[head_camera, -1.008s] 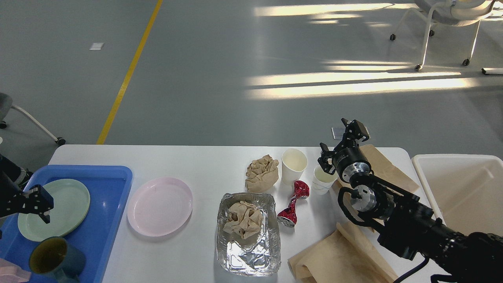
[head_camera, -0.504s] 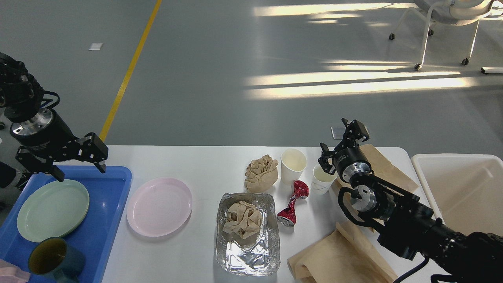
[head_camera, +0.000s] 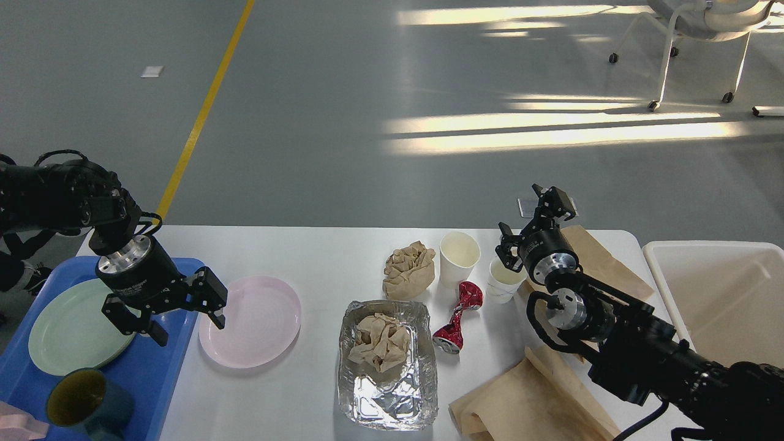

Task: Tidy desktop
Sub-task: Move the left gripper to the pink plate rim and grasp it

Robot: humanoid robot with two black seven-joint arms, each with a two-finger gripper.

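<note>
My left gripper swung from tray to pink plate, fingers spread, empty; plate pickup next.

I have one view only, from my own head, looking forward and down over the desktop, near enough that it fills the lower half. Beyond my right gripper, grey floor stretches far back to a chair.

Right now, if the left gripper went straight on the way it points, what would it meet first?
The left gripper, open and pointing down, would probably meet the blue tray's right rim, beside the pink plate; depth is uncertain.
</note>
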